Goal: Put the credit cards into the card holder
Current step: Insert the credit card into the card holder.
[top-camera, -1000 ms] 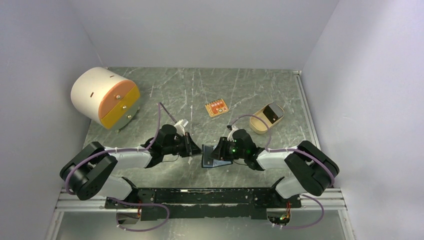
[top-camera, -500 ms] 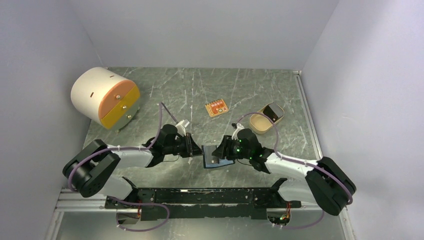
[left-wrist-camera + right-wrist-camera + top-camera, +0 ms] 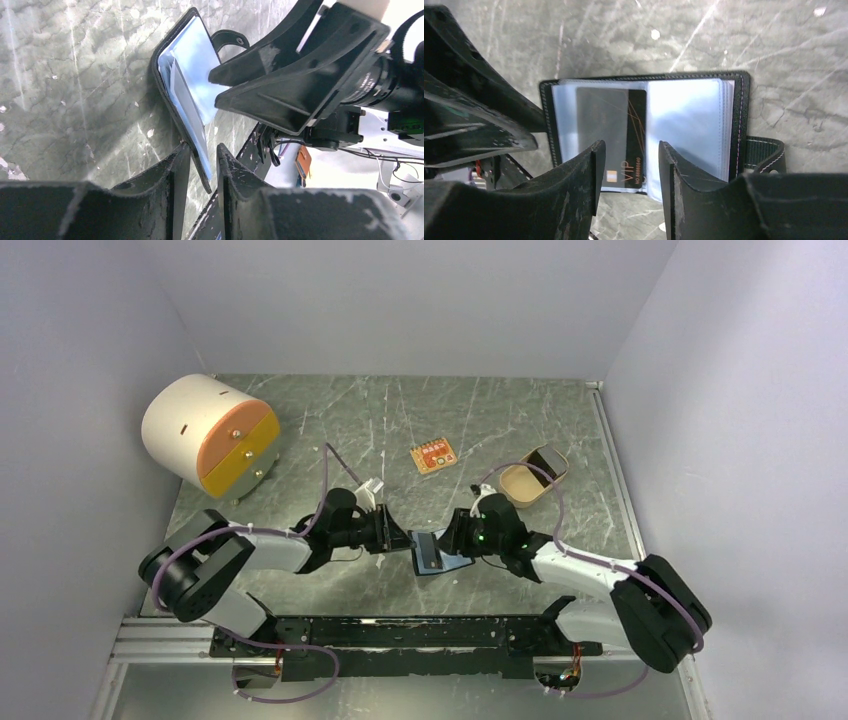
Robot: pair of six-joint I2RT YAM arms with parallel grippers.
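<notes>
Nearest, at 6 o'clock, the card holder (image 3: pixel 432 553) lies open; the left gripper (image 3: pixel 202 148) slightly parted around its edge, the right gripper (image 3: pixel 630 146) parted above a credit card (image 3: pixel 606 115) partly tucked inside; farther, tan tray (image 3: pixel 508 490) at 2 o'clock.

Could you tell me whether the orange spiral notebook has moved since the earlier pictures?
No, the orange spiral notebook sits unchanged relative to the white drum.

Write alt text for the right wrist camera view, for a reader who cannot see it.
An open black card holder lies on a marbled table, a dark VIP card partly tucked into its left clear pocket. The right gripper hovers open over the card's near end; the left gripper is at the holder's left edge.
</notes>
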